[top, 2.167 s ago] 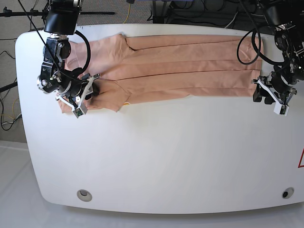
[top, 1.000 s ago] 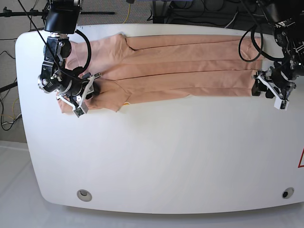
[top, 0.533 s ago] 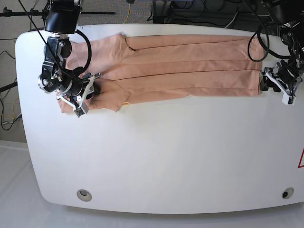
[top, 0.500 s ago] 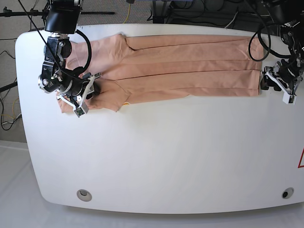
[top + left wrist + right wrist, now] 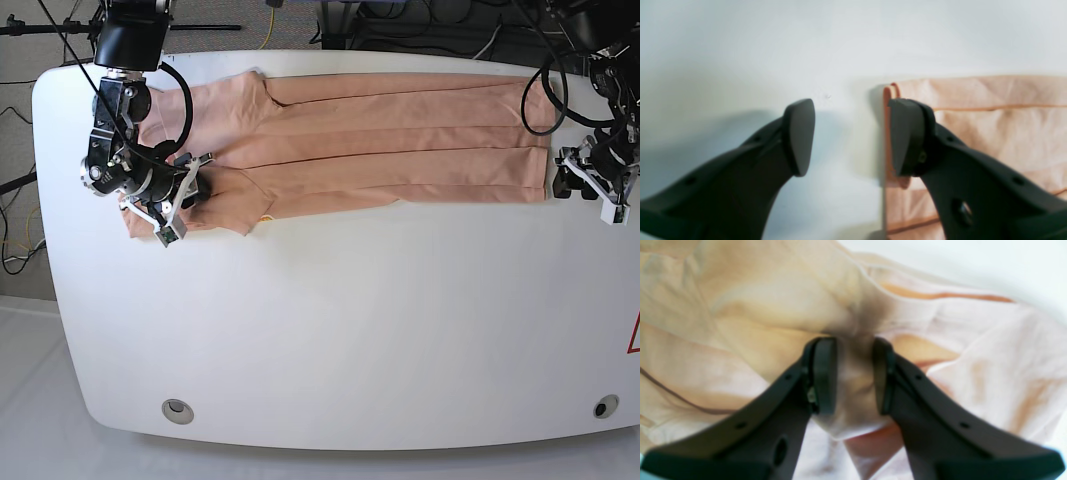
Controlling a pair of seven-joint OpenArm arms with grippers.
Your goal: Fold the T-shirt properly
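Soft shirt (image 5: 390,145), pinched at one end

My right jaws (image 5: 848,375) clamp bunched cloth; my left (image 5: 850,133) gape empty beside the limp hem, the place to grab.

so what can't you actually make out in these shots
- Smiley print on the T-shirt: base view, only a tiny yellow speck at the folded edge, too small to read.
- Fabric under the right gripper: base view, the arm covers that sleeve end; the wrist view is blurred.
- Left gripper: open at the hem; whether its pad touches cloth is unclear in the wrist view.
- Table: its right corners are cut off by the frame.
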